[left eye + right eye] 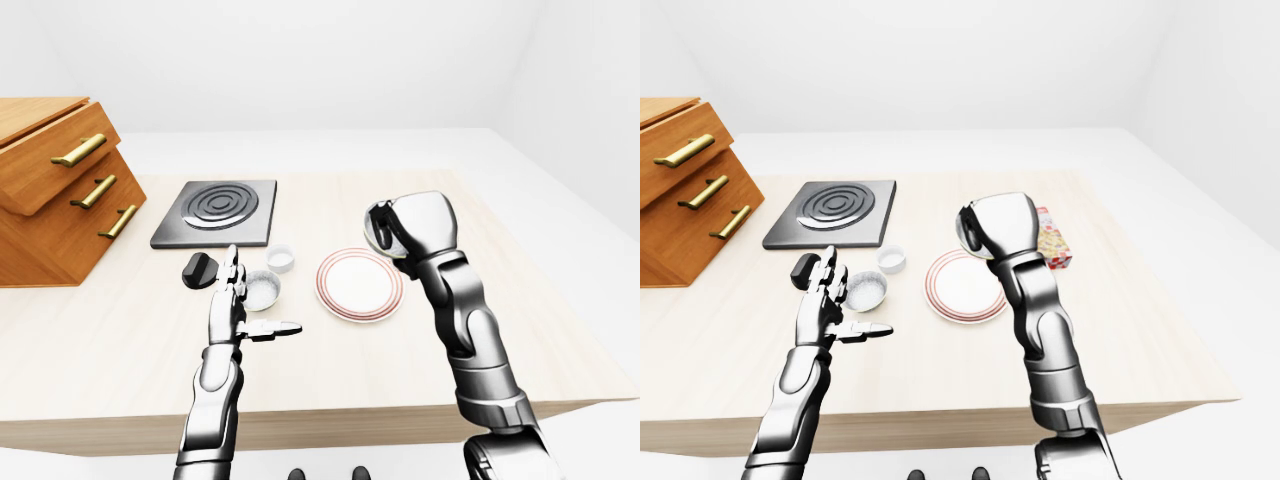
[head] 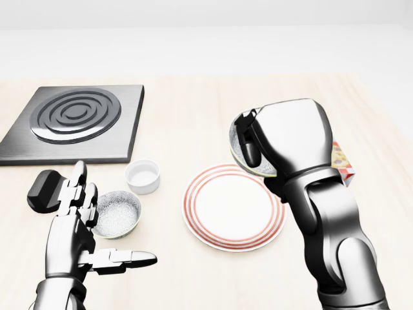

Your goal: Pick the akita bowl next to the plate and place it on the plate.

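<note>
A white plate (image 2: 233,206) with red rim rings lies on the wooden table. My right hand (image 2: 248,145) hovers over the plate's upper right edge, fingers shut round a pale bowl (image 2: 258,170) that it holds tilted. Most of that bowl is hidden behind the hand. A second, grey speckled bowl (image 2: 117,214) rests on the table left of the plate. My left hand (image 2: 90,226) stands open just left of this bowl, fingers up and thumb pointing right, touching nothing.
A small white ramekin (image 2: 142,175) sits between the speckled bowl and a black stove plate (image 2: 74,119). A black knob-like object (image 2: 42,192) lies behind my left fingers. A patterned box (image 2: 342,165) lies right of my right hand. A wooden drawer cabinet (image 1: 55,190) stands at the left.
</note>
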Controlling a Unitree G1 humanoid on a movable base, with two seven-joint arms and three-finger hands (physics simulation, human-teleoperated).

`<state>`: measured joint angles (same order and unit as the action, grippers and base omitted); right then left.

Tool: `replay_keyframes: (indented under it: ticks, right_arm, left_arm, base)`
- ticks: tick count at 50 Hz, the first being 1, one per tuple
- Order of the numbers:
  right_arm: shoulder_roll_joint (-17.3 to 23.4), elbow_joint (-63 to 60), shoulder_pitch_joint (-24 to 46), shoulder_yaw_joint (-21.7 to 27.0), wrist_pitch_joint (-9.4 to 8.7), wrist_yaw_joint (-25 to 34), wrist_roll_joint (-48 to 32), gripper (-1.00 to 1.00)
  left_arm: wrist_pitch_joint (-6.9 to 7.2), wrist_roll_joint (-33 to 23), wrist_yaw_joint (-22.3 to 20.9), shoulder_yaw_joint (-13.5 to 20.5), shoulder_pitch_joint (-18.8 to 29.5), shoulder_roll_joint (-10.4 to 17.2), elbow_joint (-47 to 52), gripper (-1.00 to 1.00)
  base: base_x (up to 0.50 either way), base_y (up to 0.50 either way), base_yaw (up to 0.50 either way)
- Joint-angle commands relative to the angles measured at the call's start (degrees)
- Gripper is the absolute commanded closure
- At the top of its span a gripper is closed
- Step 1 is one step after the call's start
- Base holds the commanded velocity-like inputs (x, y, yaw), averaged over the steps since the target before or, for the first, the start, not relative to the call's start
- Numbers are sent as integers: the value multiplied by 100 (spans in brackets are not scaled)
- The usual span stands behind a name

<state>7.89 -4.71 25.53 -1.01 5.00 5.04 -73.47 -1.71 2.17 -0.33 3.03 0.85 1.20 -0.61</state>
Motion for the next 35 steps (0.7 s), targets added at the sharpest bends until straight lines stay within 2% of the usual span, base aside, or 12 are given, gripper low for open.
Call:
replay_keyframes:
  ticks: [1, 4, 9, 10, 12, 17, 18, 20, 23, 28, 30, 35]
  right_arm:
    - [-250, 875, 287, -282, 0, -357, -124, 100]
    - [-277, 1010, 257, -325, 0, -441, -155, 100]
    - [-295, 1177, 272, -341, 0, -549, -174, 100]
    - [-324, 1291, 313, -333, 0, -598, -142, 100]
    - [-336, 1357, 320, -361, 0, -626, -135, 100]
    - [-363, 1582, 297, -434, 0, -759, -176, 100]
    - [-367, 1700, 300, -442, 0, -831, -175, 100]
    - [-368, 1808, 270, -472, 0, -894, -211, 100]
    - [-383, 1924, 235, -493, 0, -961, -229, 100]
    - [-367, 2278, 228, -493, 0, -1168, -209, 100]
    - [-348, 2383, 221, -498, 0, -1244, -210, 100]
    - [-372, 2711, 235, -557, 0, -1433, -226, 100]
  left_arm:
    - [29, 4, -2, 2, 7, 1, 23, -100]
    - [20, -7, -3, -4, -5, 0, 34, -100]
    - [137, -10, 10, -16, -19, -8, 163, -100]
    - [27, -6, -3, -3, -6, -4, 36, -100]
    - [-35, 0, -9, 6, 19, 0, -50, -100]
    - [-72, 2, -11, 7, 30, 4, -98, -100]
    - [81, -2, 6, -13, -10, -3, 93, -100]
    - [-62, 4, -12, 9, 29, 5, -86, -100]
    - [21, 3, -4, -1, 6, 1, 18, -100]
    - [-67, 8, -14, 8, 22, 3, -87, -100]
    - [35, 4, -4, -4, -2, 1, 40, -100]
    - [50, 1, -4, -5, -5, -2, 58, -100]
  base:
    - [0, 0, 0]
    - [0, 0, 0]
    - [0, 0, 0]
    - [0, 0, 0]
    - [0, 0, 0]
    - [0, 0, 0]
    - [0, 0, 0]
    - [0, 0, 0]
    - [0, 0, 0]
    - [0, 0, 0]
    - [0, 0, 0]
    - [0, 0, 0]
